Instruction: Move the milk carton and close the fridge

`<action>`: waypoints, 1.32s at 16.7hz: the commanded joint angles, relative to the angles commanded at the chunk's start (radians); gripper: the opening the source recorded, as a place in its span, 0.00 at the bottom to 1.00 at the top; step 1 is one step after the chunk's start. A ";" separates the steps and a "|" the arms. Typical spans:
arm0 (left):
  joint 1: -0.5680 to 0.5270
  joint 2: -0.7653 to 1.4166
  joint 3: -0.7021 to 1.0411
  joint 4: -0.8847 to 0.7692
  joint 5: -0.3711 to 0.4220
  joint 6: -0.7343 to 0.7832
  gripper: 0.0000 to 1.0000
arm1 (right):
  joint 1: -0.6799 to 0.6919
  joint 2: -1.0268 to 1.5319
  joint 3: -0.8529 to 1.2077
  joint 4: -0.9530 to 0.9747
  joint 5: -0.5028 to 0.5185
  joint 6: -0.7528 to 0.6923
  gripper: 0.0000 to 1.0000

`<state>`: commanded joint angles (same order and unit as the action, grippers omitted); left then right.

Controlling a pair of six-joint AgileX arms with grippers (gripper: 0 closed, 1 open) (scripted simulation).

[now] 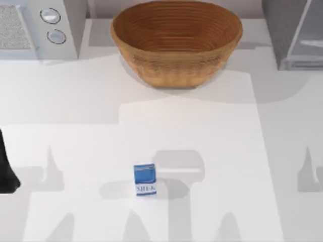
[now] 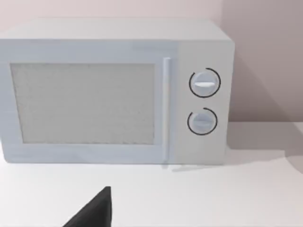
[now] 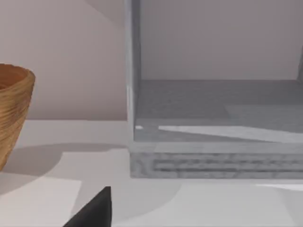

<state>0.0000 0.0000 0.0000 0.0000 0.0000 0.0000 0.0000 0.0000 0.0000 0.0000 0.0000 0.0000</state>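
Observation:
The milk carton (image 1: 145, 179) stands upright on the white table near the front middle, blue on top with a white band reading MILK. The fridge (image 1: 282, 25) sits at the back right corner with its pale glassy door panel (image 1: 309, 38) swung out. The right wrist view looks straight into the fridge's open grey inside (image 3: 213, 109). A dark part of my left arm (image 1: 6, 169) shows at the table's left edge, far from the carton. A black piece of my left gripper (image 2: 92, 213) faces the white appliance. A black piece of my right gripper (image 3: 92, 213) faces the fridge.
A large wicker basket (image 1: 175, 43) stands at the back middle, its side also in the right wrist view (image 3: 12, 113). A white appliance (image 1: 35, 27) with two round knobs (image 2: 203, 101) and a mesh panel occupies the back left.

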 joint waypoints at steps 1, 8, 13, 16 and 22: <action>0.000 0.000 0.000 0.000 0.000 0.000 1.00 | 0.000 0.000 0.000 0.000 0.000 0.000 1.00; 0.000 0.000 0.000 0.000 0.000 0.000 1.00 | 0.223 0.185 0.021 0.199 0.223 0.000 1.00; 0.000 0.000 0.000 0.000 0.000 0.000 1.00 | 0.566 0.455 0.031 0.464 0.565 0.003 1.00; 0.000 0.000 0.000 0.000 0.000 0.000 1.00 | 0.750 0.610 0.029 0.599 0.751 0.010 1.00; 0.000 0.000 0.000 0.000 0.000 0.000 1.00 | 0.924 0.768 0.024 0.730 0.928 0.018 1.00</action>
<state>0.0000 0.0000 0.0000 0.0000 0.0000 0.0000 0.9238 0.7681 0.0241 0.7296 0.9282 0.0181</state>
